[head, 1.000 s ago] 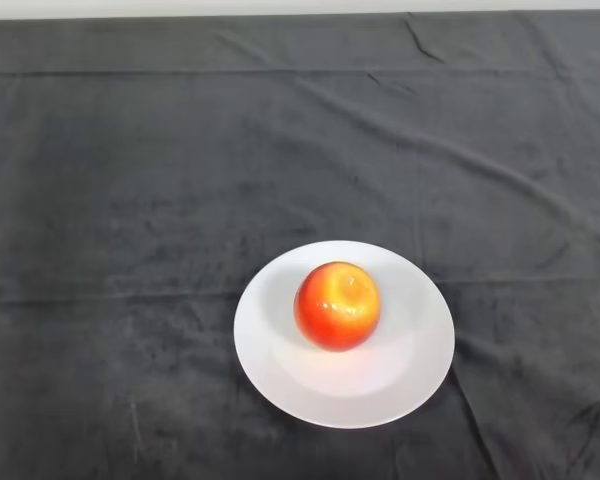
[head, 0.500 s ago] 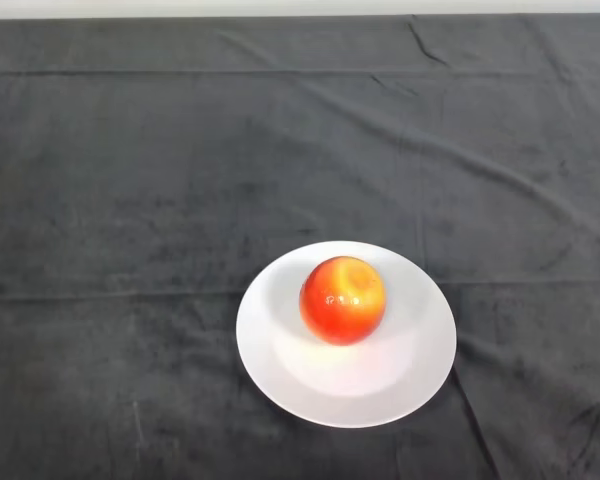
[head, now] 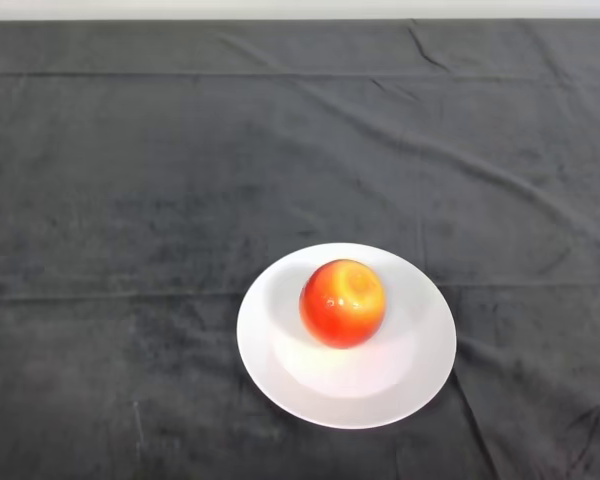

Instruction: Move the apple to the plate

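Observation:
A red and yellow apple [head: 342, 302] rests upright on a round white plate [head: 280, 360], slightly above the plate's middle. The plate lies on the dark cloth in the lower centre of the head view.
The dark cloth [head: 160, 200] covers the whole table, with creases running across it and folds toward the far right. A pale strip of the table's far edge [head: 300, 8] shows along the top.
The apple has rolled slightly to the right on the plate and turned a little. The whole scene has shifted a few pixels down and right in the view.

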You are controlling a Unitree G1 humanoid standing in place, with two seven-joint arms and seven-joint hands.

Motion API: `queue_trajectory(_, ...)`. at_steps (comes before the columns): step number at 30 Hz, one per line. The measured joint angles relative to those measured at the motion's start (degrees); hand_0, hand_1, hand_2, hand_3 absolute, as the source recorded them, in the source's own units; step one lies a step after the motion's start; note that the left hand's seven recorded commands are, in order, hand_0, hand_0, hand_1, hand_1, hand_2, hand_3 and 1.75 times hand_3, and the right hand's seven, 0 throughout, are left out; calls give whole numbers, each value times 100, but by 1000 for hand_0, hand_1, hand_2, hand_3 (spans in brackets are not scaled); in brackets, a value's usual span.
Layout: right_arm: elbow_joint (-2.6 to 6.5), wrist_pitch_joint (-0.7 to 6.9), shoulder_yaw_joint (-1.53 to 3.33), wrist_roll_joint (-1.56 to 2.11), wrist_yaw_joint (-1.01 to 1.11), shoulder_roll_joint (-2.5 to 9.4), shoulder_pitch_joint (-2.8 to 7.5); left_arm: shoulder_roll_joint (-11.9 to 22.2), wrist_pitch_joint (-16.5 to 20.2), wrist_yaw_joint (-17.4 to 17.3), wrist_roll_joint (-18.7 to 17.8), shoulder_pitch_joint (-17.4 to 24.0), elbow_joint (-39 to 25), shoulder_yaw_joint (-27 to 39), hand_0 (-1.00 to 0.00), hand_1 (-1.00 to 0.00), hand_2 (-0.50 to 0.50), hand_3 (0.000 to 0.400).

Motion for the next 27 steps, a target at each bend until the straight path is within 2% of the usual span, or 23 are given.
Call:
queue_trajectory(6, 10, -19, 1, 0, 14, 0, 0, 0, -72, 91, 78, -3, 0, -1, 0, 0, 0, 0)
queue_trajectory(27, 40, -52, 3, -1, 22, 0, 0, 0, -111, 91, 75, -4, 1, -2, 0, 0, 0, 0)
